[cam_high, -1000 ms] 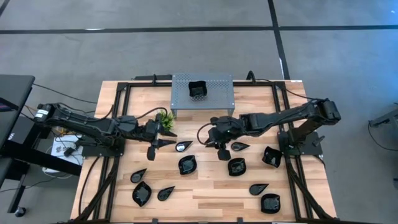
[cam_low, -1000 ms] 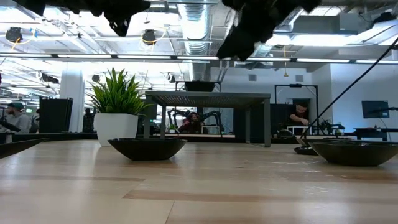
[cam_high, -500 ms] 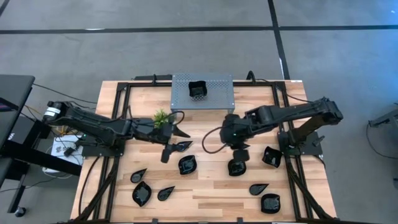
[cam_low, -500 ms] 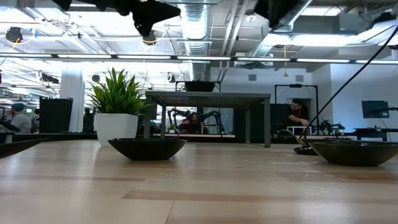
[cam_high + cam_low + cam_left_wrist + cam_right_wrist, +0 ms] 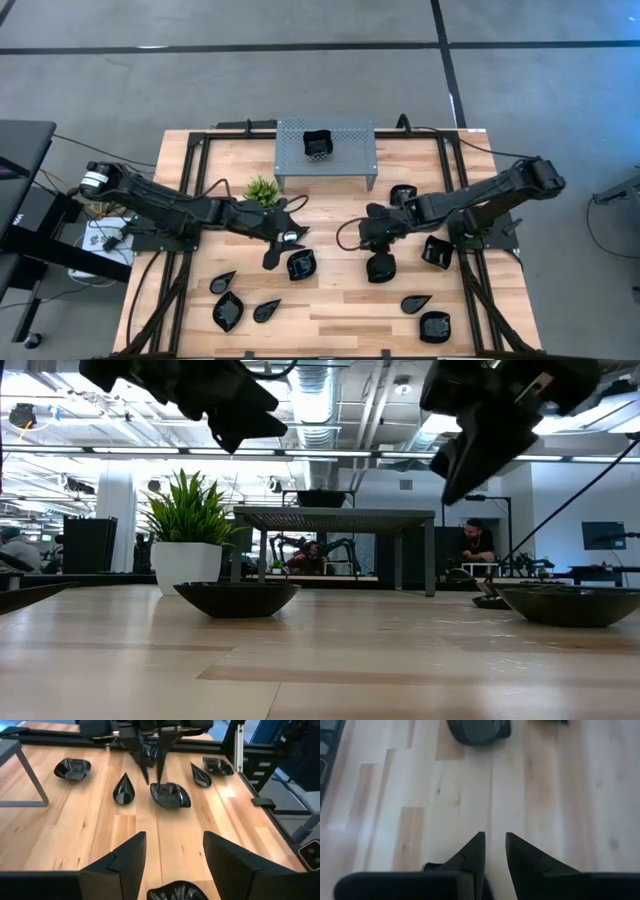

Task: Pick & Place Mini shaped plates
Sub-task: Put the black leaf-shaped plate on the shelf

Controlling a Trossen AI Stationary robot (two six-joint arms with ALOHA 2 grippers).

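No readable text, label, brand, number or sign is showing in any view. Nothing legible is appearing on the arms, the plates, the table or the room behind.

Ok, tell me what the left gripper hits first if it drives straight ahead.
Probably the squarish black plate at mid-table, under the right gripper. But the open left gripper has a second plate just below its tips; if the line tilts down, that comes first. Depth is unclear.
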